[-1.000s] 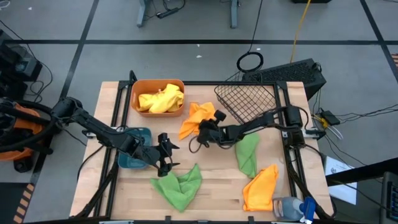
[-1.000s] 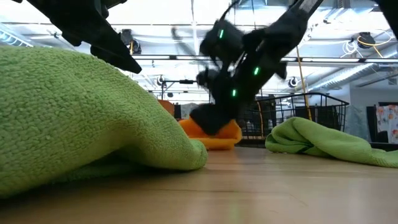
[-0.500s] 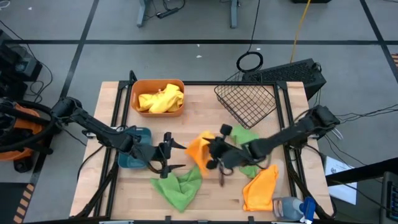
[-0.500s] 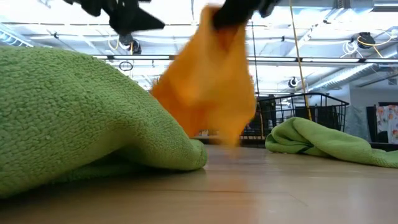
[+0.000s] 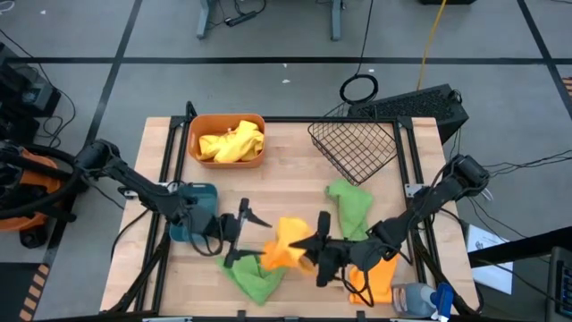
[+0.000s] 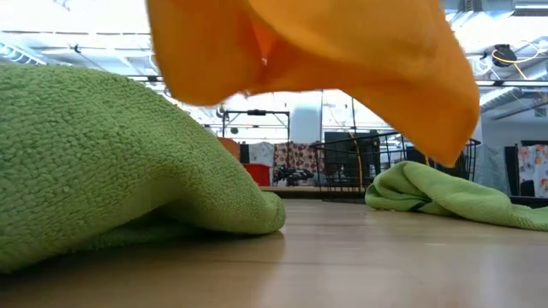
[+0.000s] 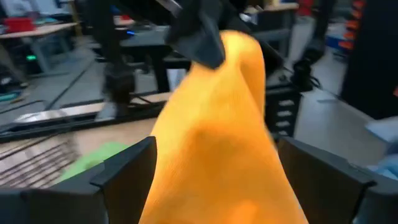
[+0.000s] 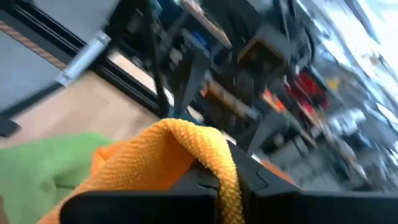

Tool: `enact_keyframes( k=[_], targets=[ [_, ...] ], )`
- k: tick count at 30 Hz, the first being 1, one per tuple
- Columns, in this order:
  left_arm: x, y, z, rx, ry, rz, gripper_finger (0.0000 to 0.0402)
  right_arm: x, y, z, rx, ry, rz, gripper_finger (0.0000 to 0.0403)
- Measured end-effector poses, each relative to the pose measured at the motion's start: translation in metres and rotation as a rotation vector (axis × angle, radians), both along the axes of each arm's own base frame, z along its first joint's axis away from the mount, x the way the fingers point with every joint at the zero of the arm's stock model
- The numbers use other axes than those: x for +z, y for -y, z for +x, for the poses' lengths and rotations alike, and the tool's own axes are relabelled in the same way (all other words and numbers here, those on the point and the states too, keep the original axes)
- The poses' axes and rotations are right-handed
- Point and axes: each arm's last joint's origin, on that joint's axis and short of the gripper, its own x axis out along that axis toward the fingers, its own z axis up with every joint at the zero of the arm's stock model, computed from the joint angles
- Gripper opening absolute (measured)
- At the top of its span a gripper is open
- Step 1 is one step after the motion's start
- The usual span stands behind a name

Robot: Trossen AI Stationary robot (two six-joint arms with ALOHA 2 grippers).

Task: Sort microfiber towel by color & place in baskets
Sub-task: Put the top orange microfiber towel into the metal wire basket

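My right gripper (image 5: 315, 243) is shut on an orange towel (image 5: 286, 243), held above the table near its front middle. My left gripper (image 5: 241, 234) is open just left of it. In the left wrist view its fingers (image 7: 124, 174) stand on either side of the hanging orange towel (image 7: 211, 137); whether they touch it I cannot tell. A green towel (image 5: 255, 277) lies under the orange one. Another green towel (image 5: 350, 207) and a second orange towel (image 5: 375, 279) lie to the right. The orange tub (image 5: 228, 140) holds yellow towels. The wire basket (image 5: 353, 145) and the teal tub (image 5: 192, 215) also stand on the table. My right gripper pinches a rounded fold of the orange towel (image 8: 208, 146) between its two fingers, at the towel's top. The fingers come from the table's right side. The towel hangs below them, slack and clear of the table, as the low view (image 6: 325, 60) shows.
A spray bottle with a blue cap (image 5: 420, 298) lies at the near right corner. Bare wood (image 5: 286, 179) shows in the table's middle and far part. In the low view the near green towel (image 6: 111, 162) fills the left side.
My right gripper has lifted the orange towel from beside the wire basket. It has carried it toward the table's near edge, up to my left gripper. The towel now hangs clear over the near green towel.
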Motion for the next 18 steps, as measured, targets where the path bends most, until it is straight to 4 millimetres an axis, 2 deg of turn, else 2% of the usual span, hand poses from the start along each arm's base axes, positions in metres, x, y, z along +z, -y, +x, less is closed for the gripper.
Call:
enact_keyframes(
  k=[6, 13, 16, 18],
  targets=[
    [-0.016, 0.016, 0.015, -0.038, 0.092, 0.083, 0.0341, -0.004, 0.0, 0.009, 0.082, 0.026, -0.055, 0.0],
    [-0.026, 0.019, 0.029, -0.023, 0.101, 0.106, 0.034, -0.006, 0.006, 0.014, 0.077, 0.023, -0.035, 0.0],
    [-0.029, 0.016, 0.037, -0.023, 0.056, 0.128, 0.0325, -0.005, 0.006, 0.014, 0.077, 0.024, -0.041, 0.0],
    [-0.034, 0.014, 0.041, -0.018, 0.001, 0.157, 0.0297, -0.005, 0.006, 0.014, 0.077, 0.026, -0.041, 0.0]
  ],
)
